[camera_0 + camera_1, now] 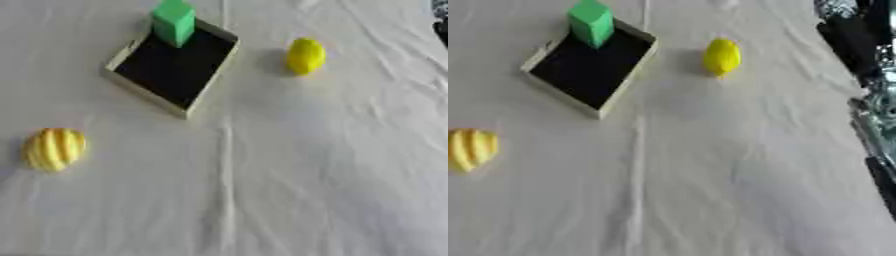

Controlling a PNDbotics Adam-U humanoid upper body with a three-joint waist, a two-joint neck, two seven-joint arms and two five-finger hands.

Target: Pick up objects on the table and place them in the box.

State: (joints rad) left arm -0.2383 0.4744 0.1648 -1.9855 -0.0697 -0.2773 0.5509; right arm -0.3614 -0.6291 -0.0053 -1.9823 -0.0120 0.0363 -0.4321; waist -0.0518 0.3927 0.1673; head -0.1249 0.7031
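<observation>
Ribbed yellow bread (54,149), plain yellow lemon (305,56), green block (173,22) in box (144,87)

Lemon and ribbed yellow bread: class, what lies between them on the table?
White cloth and the near corner of the box separate the lemon from the ribbed yellow bread, in the left eye view.

Shallow cream-rimmed box with black floor (149,97) at 11 o'clock, set askew; green cube (173,22) standing at its far corner; smooth yellow lemon-shaped fruit (305,56) at 1 o'clock, apart from box; ribbed yellow rounded bread (54,148) at 9 o'clock; wrinkled white cloth (289,180) covers table.
</observation>
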